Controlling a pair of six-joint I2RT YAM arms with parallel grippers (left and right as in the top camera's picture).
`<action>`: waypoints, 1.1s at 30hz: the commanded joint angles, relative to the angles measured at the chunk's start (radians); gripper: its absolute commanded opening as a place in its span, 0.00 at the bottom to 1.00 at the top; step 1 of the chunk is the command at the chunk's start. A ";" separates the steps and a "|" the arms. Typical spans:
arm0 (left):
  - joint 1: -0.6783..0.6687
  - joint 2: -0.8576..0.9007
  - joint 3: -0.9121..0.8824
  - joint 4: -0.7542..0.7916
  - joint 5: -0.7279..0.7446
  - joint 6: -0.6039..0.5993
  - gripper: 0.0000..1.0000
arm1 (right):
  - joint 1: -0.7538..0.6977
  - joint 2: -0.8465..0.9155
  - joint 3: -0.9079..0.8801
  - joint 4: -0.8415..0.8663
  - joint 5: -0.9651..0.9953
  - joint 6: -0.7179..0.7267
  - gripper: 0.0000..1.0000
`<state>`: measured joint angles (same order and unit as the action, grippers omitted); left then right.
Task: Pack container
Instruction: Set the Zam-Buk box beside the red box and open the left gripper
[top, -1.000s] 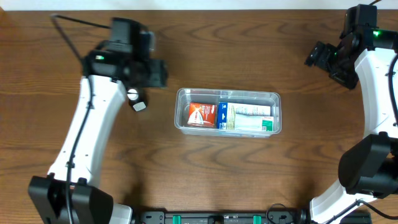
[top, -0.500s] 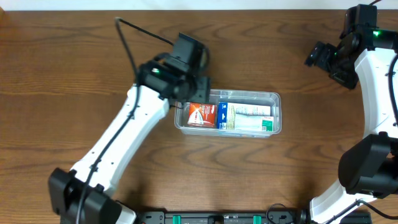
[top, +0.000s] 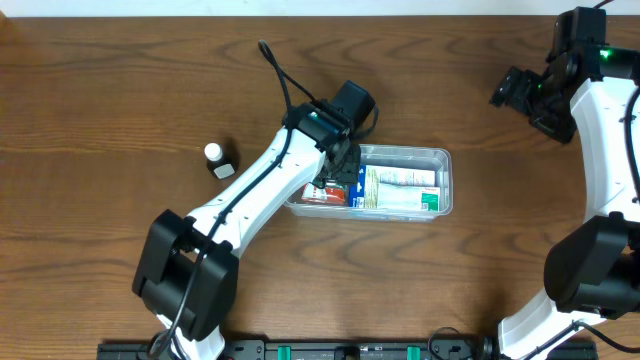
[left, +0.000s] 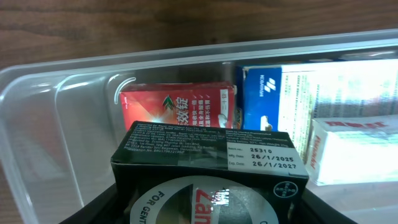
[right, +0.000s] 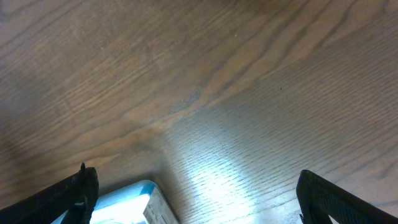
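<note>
The container (top: 446, 156) is a clear shallow tray at the table's middle. A red box (top: 318, 193) lies in its left end, with a blue and white box (top: 397, 188) to its right. My left gripper (top: 337, 172) hovers over the tray's left end. It is shut on a black box (left: 208, 163) with a silver round label. In the left wrist view the black box hangs above the red box (left: 177, 107), beside the blue box (left: 268, 92) and inside the tray wall (left: 43, 106). My right gripper (top: 513, 90) is open and empty at the far right.
A small dark bottle with a white cap (top: 217, 160) stands on the wood table left of the tray. A light blue and white object (right: 127, 204) lies on the table at the bottom edge of the right wrist view, near the left finger.
My left arm has swung right from beside the dark bottle to over the tray's left end, carrying the black box. The right arm has not moved.
</note>
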<state>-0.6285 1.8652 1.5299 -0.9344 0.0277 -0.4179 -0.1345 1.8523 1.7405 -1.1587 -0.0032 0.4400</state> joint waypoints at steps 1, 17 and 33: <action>0.001 0.020 -0.004 0.008 -0.022 -0.023 0.60 | -0.003 -0.014 0.018 0.000 0.006 0.008 0.99; 0.001 0.084 -0.004 0.021 -0.060 -0.029 0.61 | -0.003 -0.014 0.018 0.000 0.006 0.008 0.99; 0.002 0.084 -0.004 0.024 -0.070 -0.029 0.75 | -0.003 -0.014 0.018 -0.001 0.006 0.008 0.99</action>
<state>-0.6285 1.9377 1.5299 -0.9104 -0.0277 -0.4446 -0.1345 1.8523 1.7405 -1.1587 -0.0032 0.4400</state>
